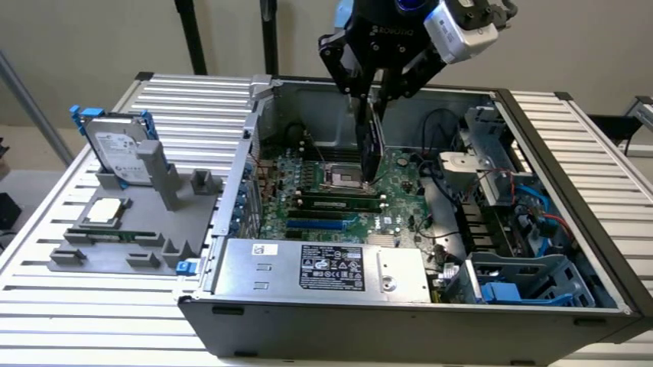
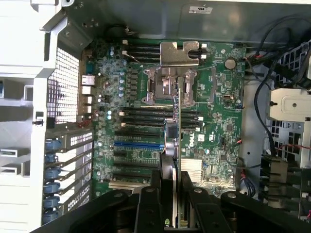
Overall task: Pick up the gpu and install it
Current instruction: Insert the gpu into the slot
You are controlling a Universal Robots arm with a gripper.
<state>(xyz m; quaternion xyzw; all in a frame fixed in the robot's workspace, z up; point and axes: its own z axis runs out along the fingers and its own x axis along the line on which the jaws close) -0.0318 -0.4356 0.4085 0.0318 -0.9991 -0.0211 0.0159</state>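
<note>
Open PC case [image 1: 408, 325] w/ mobo [image 1: 306, 177]; HDD [image 1: 115, 149] on grey rack [image 1: 107, 258].

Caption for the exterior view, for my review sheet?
Gripper holds the gpu on edge, hanging down over the motherboard inside the open computer case.

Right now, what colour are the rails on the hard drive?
Blue rails, clearest in the exterior view.

Robotics lab workbench: open computer case [image 1: 408, 325] on slatted aluminium table [image 1: 92, 317], grey parts fixture [image 1: 76, 261] alongside.
</note>
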